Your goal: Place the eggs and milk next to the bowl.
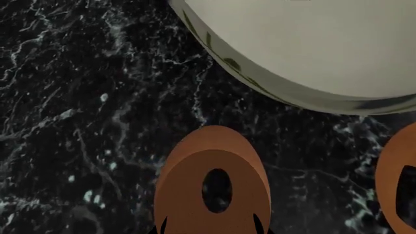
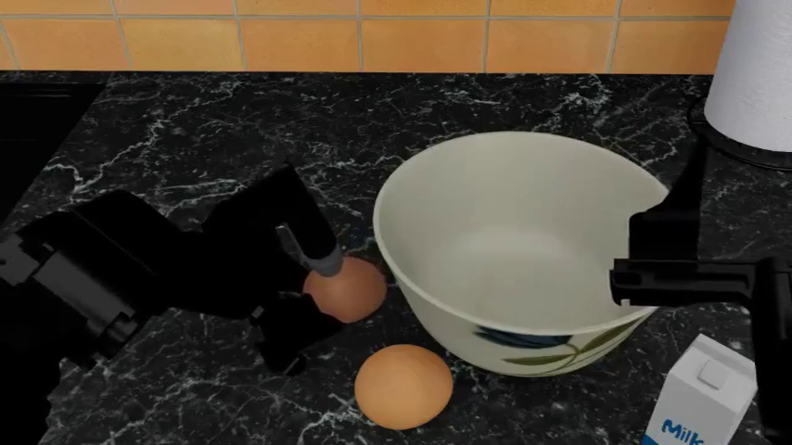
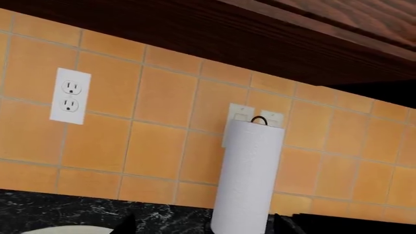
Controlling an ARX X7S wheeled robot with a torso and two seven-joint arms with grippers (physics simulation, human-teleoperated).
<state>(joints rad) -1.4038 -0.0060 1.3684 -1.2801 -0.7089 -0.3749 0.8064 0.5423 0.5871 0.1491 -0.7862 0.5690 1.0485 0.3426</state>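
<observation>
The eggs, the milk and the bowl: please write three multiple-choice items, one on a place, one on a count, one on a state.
1. Where is the milk?
A. In the bowl
B. On the counter beside the bowl
C. On the paper-towel roll

2. How many eggs show in the head view?
A. One
B. Two
C. Four

3. What is in the bowl?
A. Nothing
B. An egg
C. The carton

Key: 1 B, it stands at the bowl's right on the counter. 2 B, one egg lies free, the other egg is at the left gripper. 3 A, its inside shows bare.
</observation>
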